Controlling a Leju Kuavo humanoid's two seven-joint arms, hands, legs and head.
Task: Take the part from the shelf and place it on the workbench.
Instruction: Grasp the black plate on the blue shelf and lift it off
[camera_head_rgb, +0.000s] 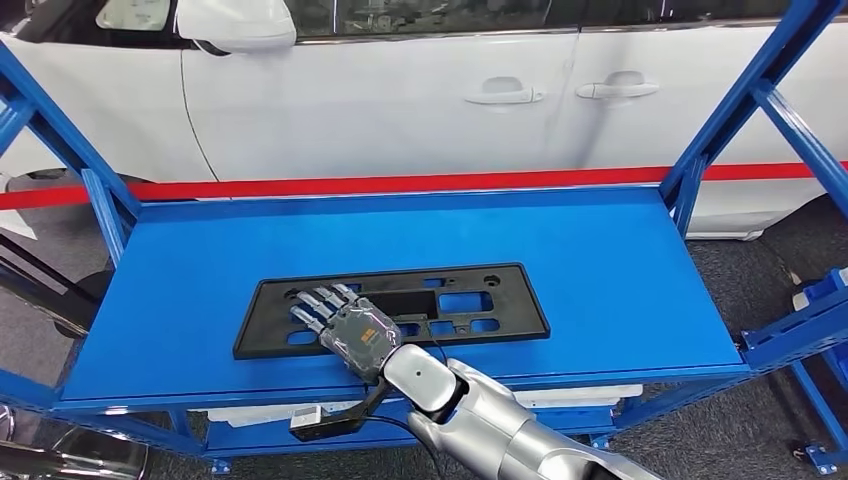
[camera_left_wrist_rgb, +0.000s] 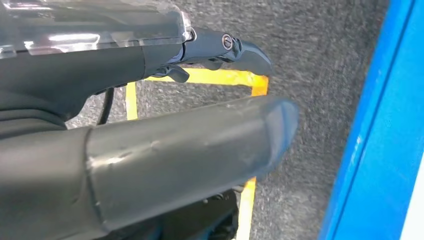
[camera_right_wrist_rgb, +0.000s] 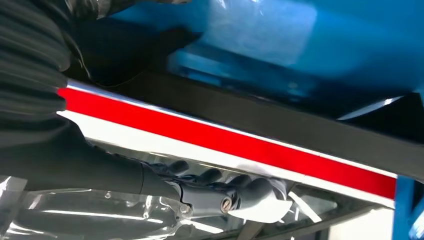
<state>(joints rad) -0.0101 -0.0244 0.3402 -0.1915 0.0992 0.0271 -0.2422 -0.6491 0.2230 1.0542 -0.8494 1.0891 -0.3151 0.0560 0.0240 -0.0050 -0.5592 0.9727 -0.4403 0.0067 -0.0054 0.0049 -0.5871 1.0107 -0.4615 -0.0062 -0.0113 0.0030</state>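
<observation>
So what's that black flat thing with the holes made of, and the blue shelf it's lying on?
The black part looks like moulded plastic: matte, thin, with neat rectangular cut-outs and a raised rim. The blue shelf seems to be painted metal: smooth, faintly glossy, with stiff angled struts. The right hand hovering above the part has dark fingers and a clear, shiny cover on its back, probably plastic.

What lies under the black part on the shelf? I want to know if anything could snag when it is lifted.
Through the cutouts of the black part the blue shelf deck shows. The right hand hovers above its left portion, hiding what lies beneath there.
</observation>
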